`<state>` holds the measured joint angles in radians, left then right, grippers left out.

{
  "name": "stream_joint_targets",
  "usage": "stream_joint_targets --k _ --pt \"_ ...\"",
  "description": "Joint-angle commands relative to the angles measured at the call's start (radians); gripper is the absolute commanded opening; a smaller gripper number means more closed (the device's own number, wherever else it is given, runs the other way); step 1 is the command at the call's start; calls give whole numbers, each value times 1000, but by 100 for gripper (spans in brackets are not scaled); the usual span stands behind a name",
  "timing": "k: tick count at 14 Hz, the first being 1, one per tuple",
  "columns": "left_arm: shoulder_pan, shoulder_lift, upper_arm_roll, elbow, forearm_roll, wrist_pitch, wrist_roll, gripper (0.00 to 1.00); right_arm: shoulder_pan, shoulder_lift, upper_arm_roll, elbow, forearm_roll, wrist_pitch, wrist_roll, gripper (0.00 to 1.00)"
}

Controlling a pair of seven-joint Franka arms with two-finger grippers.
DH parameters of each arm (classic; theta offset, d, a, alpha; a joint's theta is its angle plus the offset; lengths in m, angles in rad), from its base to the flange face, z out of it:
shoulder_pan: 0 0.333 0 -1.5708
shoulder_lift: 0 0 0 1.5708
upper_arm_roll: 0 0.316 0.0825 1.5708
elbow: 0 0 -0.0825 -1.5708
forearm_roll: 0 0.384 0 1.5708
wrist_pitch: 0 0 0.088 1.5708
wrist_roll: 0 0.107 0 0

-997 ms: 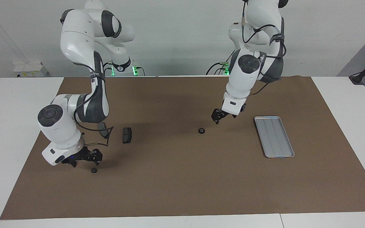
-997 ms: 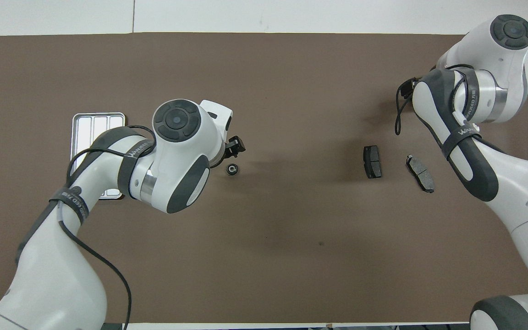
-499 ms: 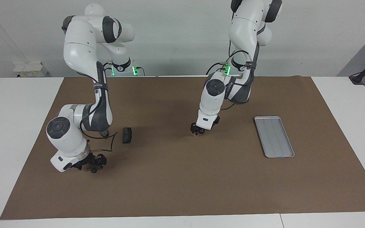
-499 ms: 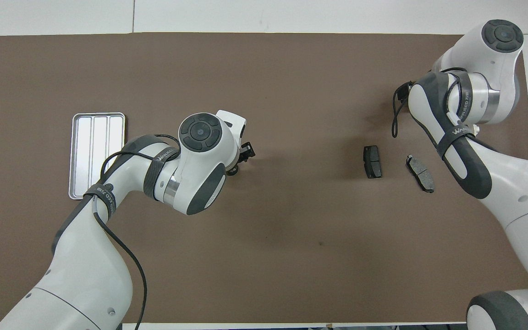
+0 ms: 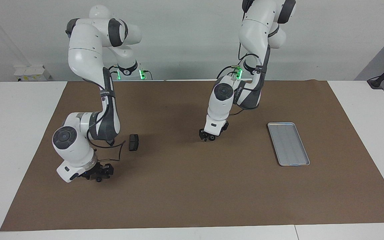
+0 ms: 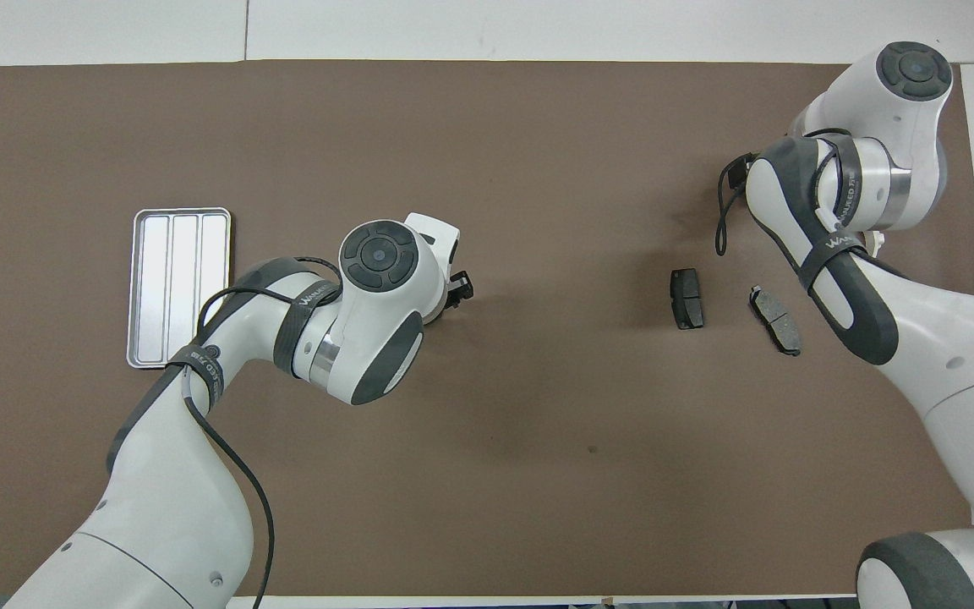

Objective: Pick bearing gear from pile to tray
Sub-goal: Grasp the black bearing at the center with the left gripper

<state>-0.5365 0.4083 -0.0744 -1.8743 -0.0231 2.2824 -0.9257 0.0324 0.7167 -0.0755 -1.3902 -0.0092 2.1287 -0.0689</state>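
Both claws sit low on the mat—left gripper (image 5: 207, 138) at centre frame, right gripper (image 5: 97, 176) lower left—apparently each straddling a small ring for a pinch, though I cannot tell their spread.

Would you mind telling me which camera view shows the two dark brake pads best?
The overhead view: both brake pads lie in plain sight side by side on the brown mat, toward the right arm's end. The facing view shows only one pad clearly; the right arm covers where the other lies.
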Motion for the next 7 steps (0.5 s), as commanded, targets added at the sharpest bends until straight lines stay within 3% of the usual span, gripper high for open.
stream_joint_targets --k 1,7 --pt "-17 -11 18 -28 -9 29 -15 78 -12 4 13 2 3 24 15 81" --pt "-16 -11 18 -29 -9 42 -18 65 -19 10 13 2 18 63 17 76"
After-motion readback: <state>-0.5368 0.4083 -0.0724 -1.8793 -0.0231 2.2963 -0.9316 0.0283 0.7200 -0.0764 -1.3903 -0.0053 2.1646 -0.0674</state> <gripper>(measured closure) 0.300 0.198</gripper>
